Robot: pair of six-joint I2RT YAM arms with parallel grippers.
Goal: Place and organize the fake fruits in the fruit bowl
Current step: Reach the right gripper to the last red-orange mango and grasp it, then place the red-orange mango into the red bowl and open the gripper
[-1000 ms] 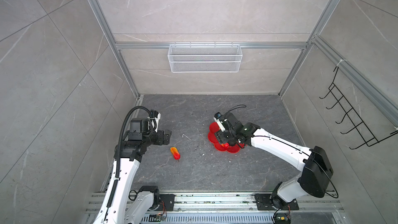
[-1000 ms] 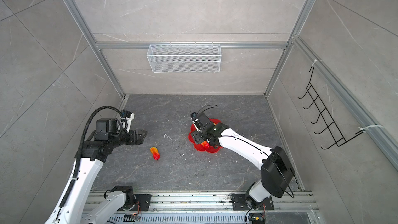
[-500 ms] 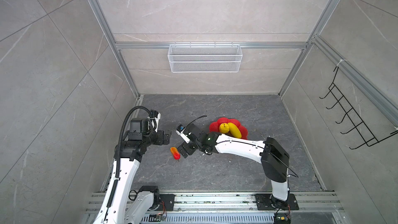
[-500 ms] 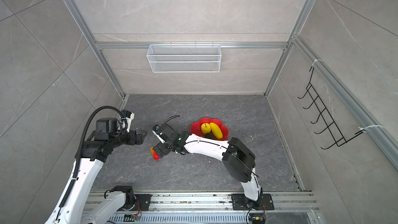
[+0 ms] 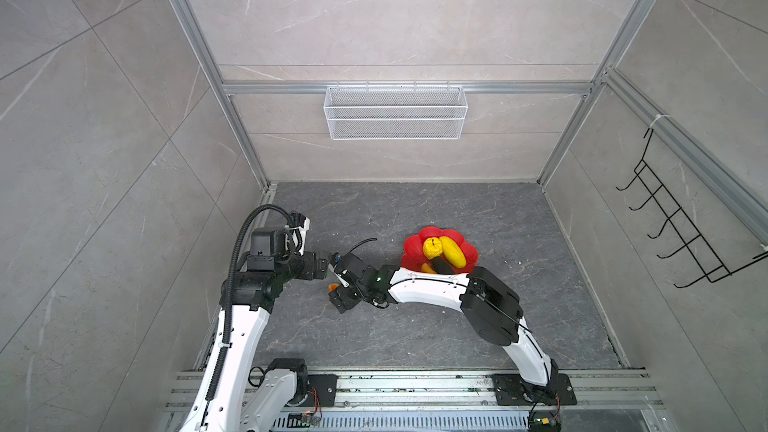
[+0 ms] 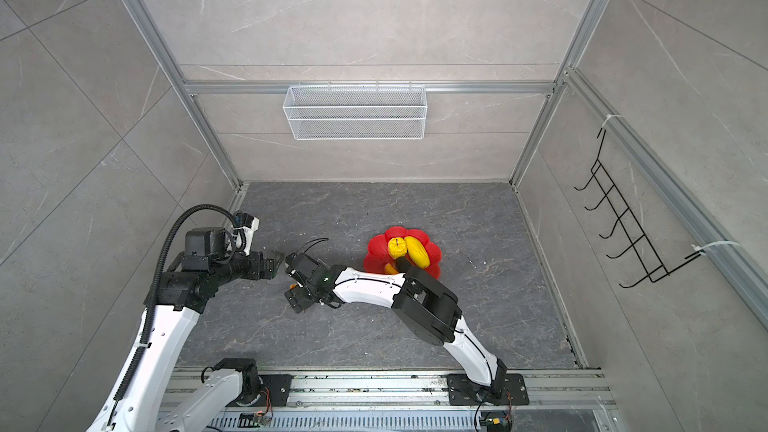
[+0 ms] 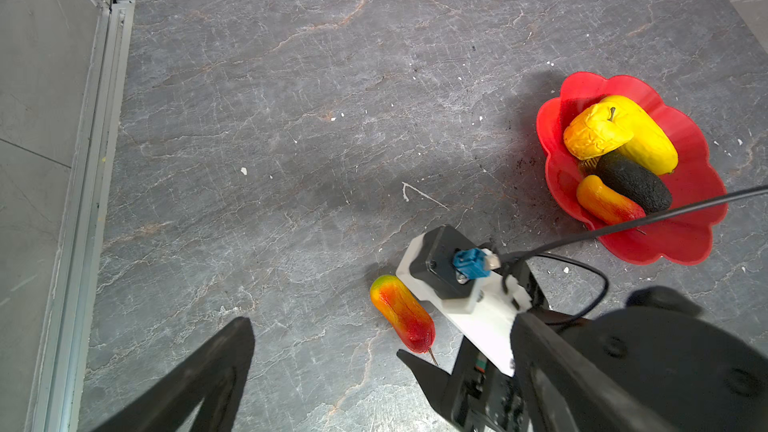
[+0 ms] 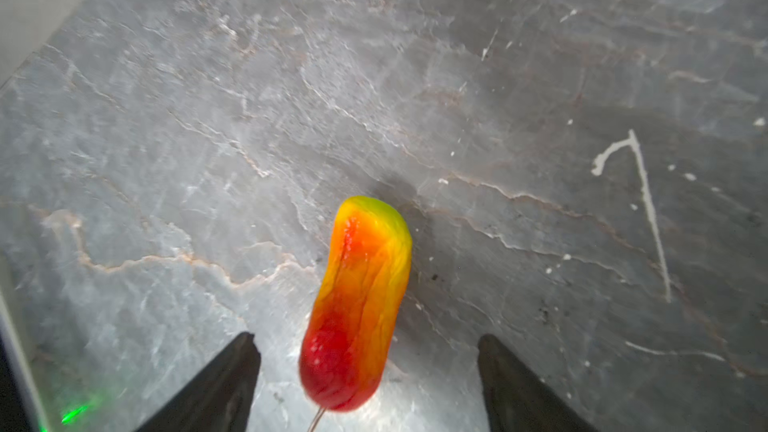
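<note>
The table point(image 7: 291, 118) looks like dark grey stone, matt, veined and flecked with pale chips. The fruit bowl point(image 7: 681, 243) is glossy red plastic, finely stippled inside. The round yellow fruit point(image 7: 594, 135) is wrinkled with a waxy sheen, the long yellow oval point(image 7: 648, 139) faintly pebbled, the black oval point(image 7: 633, 182) rough and matt. The red-orange piece in the bowl point(image 7: 606, 203) and the red-orange piece on the table point(image 8: 357, 305) look smooth, softly shiny and shallowly creased. The basket point(image 5: 395, 118) is white wire mesh; the frame rail point(image 5: 399, 88) is brushed metal.

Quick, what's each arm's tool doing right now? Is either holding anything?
Left tool: open, holding nothing.
Right tool: open, one finger on either side of the red-orange fruit, not gripping it.
</note>
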